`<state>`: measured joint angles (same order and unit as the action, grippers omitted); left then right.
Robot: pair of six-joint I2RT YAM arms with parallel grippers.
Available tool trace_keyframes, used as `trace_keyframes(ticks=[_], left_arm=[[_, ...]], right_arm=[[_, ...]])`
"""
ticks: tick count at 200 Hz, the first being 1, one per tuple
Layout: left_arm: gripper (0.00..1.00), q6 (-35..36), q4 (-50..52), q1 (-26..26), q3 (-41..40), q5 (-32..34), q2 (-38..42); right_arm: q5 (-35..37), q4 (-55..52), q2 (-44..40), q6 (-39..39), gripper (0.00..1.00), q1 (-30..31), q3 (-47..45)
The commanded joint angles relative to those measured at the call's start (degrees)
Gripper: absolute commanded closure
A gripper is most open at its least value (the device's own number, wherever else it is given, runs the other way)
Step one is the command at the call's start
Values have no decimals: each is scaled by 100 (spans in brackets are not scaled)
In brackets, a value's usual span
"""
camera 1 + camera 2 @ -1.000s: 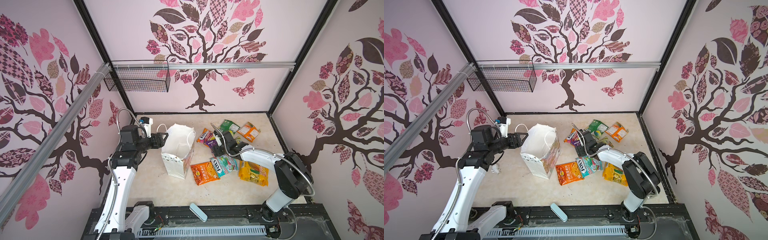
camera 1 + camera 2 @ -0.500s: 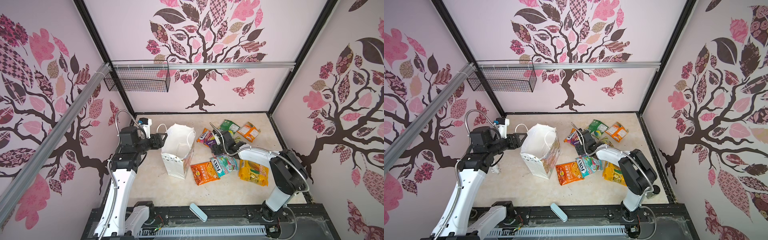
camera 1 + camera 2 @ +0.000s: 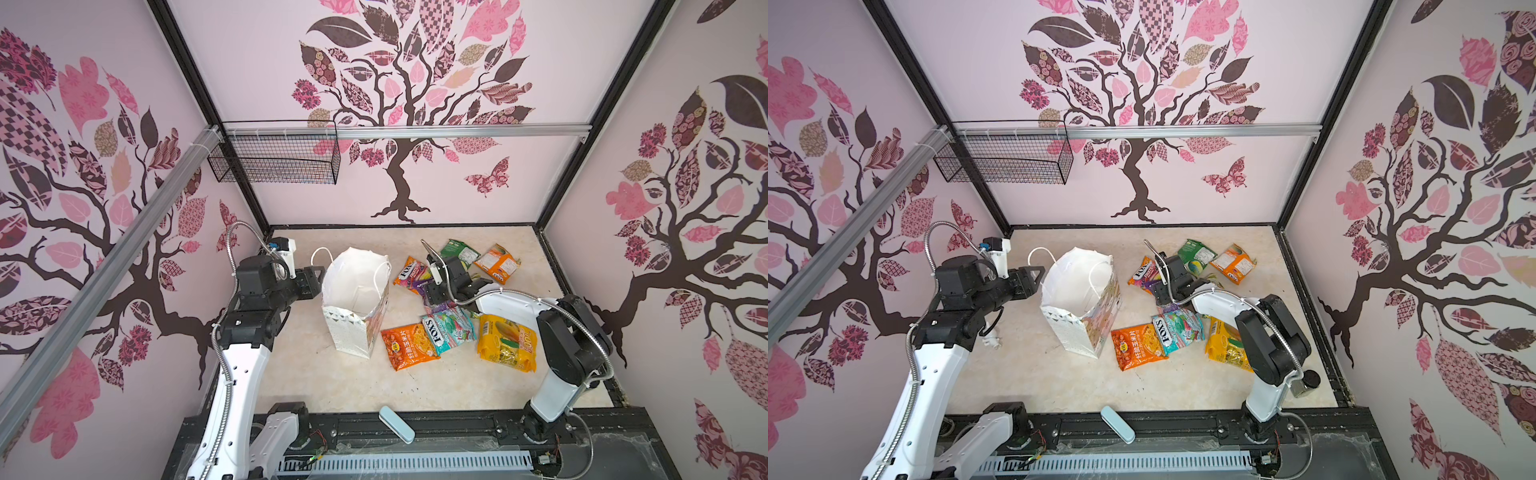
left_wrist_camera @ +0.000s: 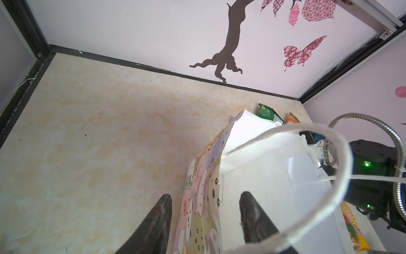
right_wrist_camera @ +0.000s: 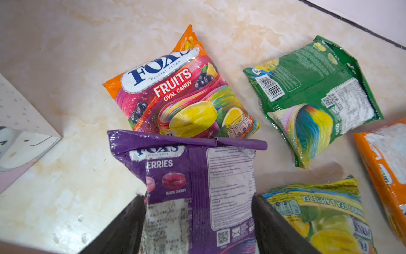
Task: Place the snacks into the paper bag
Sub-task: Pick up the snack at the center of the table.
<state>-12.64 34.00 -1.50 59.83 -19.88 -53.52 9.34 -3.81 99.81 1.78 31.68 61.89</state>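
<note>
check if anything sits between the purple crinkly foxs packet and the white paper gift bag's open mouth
Nothing visible on the tabletop between the purple crinkly packet and the white paper gift bag. Only its white cord handle droops into the open mouth.

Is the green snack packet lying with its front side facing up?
No, in the right wrist view the green packet lies with its barcode and fine-print back panel facing up.

Pale pink walls (image 3: 266, 62) carry tree decals (image 3: 400, 183). A wire basket (image 3: 274, 162) hangs on a rail (image 3: 457, 131). The floor (image 3: 332, 386) is cream marble.
</note>
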Motion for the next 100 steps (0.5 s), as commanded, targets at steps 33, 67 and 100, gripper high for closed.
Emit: trace_keyframes(ticks=[33,67,100], left_arm=[[50,-76,-67,0,-119,-103,113],[52,-159,-121,2,-165,-204,106],[53,-172,-118,1,-156,-218,110]], right_arm=[[-213,-32,209,28,23,-26,191],[-335,-23,341,-36,24,-30,218],[-380,10,432,-81,29,-30,200]])
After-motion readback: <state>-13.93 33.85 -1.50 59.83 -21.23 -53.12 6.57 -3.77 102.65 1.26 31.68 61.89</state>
